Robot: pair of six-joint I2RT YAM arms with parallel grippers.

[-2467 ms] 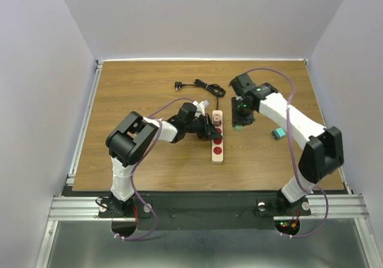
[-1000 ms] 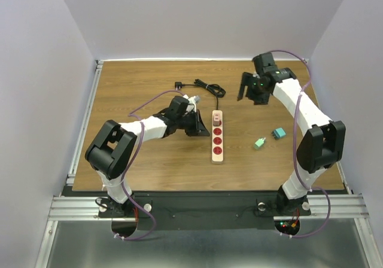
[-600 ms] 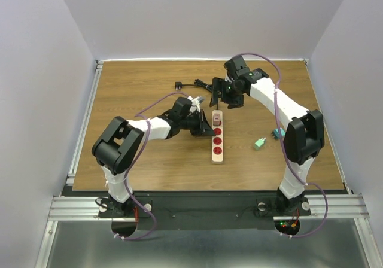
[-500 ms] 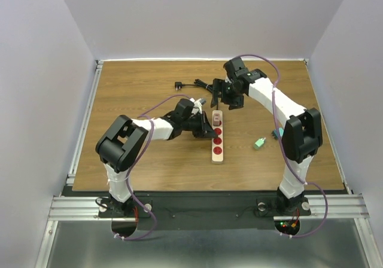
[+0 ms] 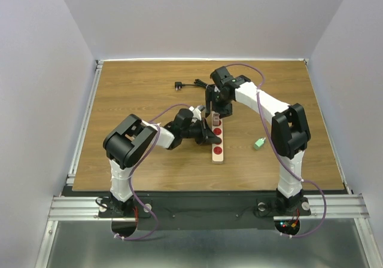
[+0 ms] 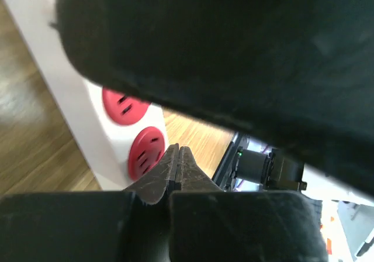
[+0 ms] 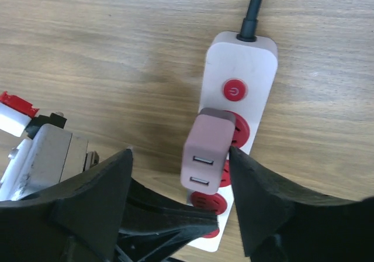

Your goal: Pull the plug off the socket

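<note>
The socket [image 5: 218, 150] is a beige power strip with red outlets lying mid-table. A pinkish block plug [image 5: 214, 119] with two USB slots stands in its outlet near the cord end. My right gripper [image 5: 216, 108] hangs over it, open. In the right wrist view the plug [image 7: 208, 151] sits between the fingers of my right gripper [image 7: 180, 152], the right finger close against it and the left finger well apart. My left gripper [image 5: 210, 137] is shut with nothing in it, its tips lying across the strip's lower outlets. The left wrist view shows my left gripper [image 6: 178, 157] beside the socket [image 6: 64, 98].
The strip's black cord [image 5: 200, 87] coils toward the back of the table and ends in a black plug [image 5: 179, 85]. A small green adapter [image 5: 259, 143] lies right of the strip, by my right arm's elbow. Walls enclose the table on three sides.
My right arm has swung from the back right over the strip and lowered around the plug, its jaws narrowing. My left gripper has shifted right onto the strip, still shut.
</note>
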